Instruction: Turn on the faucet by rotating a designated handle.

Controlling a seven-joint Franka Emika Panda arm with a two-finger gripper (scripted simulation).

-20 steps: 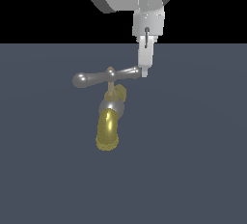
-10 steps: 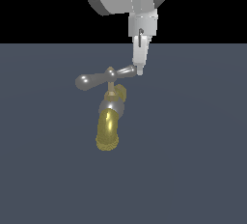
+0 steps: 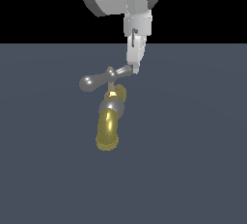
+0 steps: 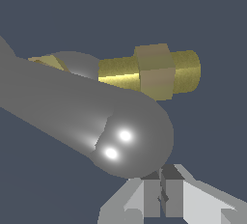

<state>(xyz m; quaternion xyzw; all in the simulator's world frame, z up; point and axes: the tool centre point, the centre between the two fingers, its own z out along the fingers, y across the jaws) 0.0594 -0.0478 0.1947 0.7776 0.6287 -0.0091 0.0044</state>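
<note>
- In the wrist view, the gripper point(image 4: 161, 191) sat nearest the lens, its two pale fingers pressed together with no gap visible and nothing between them.
- Just beyond the fingertips, the rounded grey end of the handle point(image 4: 130, 138) filled the middle of that frame, touching or nearly touching the fingers; contact could not be confirmed.
- Behind the handle, a gold hexagonal fitting of the faucet point(image 4: 154, 71) lay against the dark grey floor point(image 4: 212, 20).
- In the exterior view, the faucet point(image 3: 109, 129) sat a little left of centre, its gold spout angled toward the lower part of the frame.
- The handle point(image 3: 103, 78) crossed above the spout, tilted, its higher end at the exterior view's right.
- The gripper point(image 3: 134, 67) hung from the top of the frame, tips meeting that higher end.
- The floor point(image 3: 193, 146) spread under everything.
</note>
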